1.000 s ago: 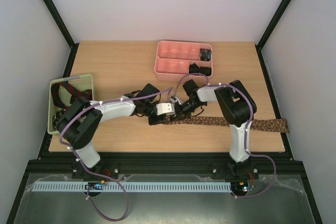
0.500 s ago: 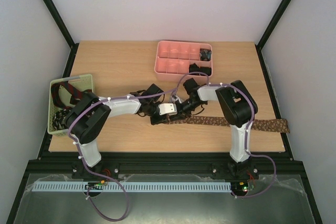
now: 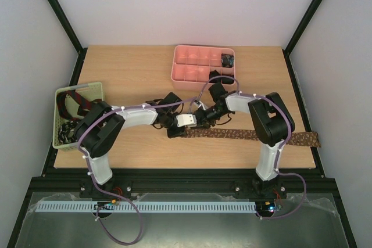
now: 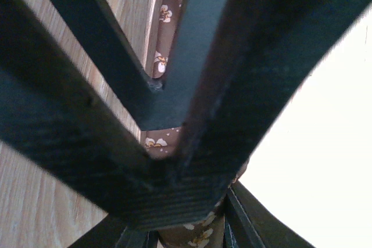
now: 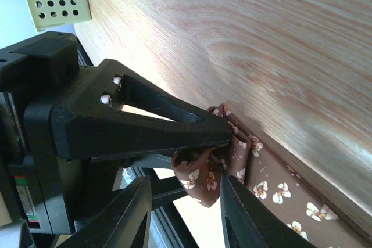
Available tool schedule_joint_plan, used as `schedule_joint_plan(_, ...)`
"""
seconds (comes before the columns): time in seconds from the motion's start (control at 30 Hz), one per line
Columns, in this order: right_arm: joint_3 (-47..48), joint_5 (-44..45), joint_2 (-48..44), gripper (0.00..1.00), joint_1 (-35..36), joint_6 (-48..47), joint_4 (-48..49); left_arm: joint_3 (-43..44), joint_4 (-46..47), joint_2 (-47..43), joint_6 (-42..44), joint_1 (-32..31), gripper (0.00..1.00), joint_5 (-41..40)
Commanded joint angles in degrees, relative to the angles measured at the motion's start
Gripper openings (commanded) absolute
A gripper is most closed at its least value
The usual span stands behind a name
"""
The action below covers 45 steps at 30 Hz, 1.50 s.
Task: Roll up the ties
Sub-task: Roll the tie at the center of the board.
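A brown tie (image 3: 256, 136) with pale flower print lies flat along the table's front, its wide end at the right edge. Its left end is curled into a small coil (image 5: 203, 172). My left gripper (image 3: 177, 130) is shut on that coil; in the left wrist view the printed cloth (image 4: 165, 10) runs between its fingers (image 4: 186, 233). My right gripper (image 3: 200, 119) hovers just behind the coil. In the right wrist view its jaws (image 5: 186, 213) stand open on either side of the coil, with gaps showing. The left gripper's black finger (image 5: 145, 126) presses the coil from above.
A pink compartmented tray (image 3: 192, 71) stands at the back centre with dark coiled ties (image 3: 225, 61) in its right cells. A pale green slotted basket (image 3: 61, 114) holding more ties (image 3: 78, 103) sits at the left edge. Both forearms cross the table's middle.
My right gripper has opened and let go of the tie's coiled end, drawing back a little. The left gripper shifted slightly right and still holds the coil.
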Motion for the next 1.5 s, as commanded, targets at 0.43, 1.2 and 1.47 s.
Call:
schedule_joint_plan(0.43, -2.4, 0.1, 4.5, 0.03, 0.7, -2.6, 1.5, 1.5, -1.5, 1.8, -2.7, 0.2, 0.31, 1.6)
schedule_joint_plan(1.2, 0.3, -0.1, 4.2, 0.01, -0.2, -4.4, -2.1, -5.2, 10.2, 0.3, -1.9, 0.0, 0.6, 3.7)
schedule_joint_plan(1.47, 1.0, -0.1, 4.8, 0.02, -0.3, -6.8, -4.2, -9.3, 16.2, -0.2, -3.0, -0.1, 0.43, 3.0)
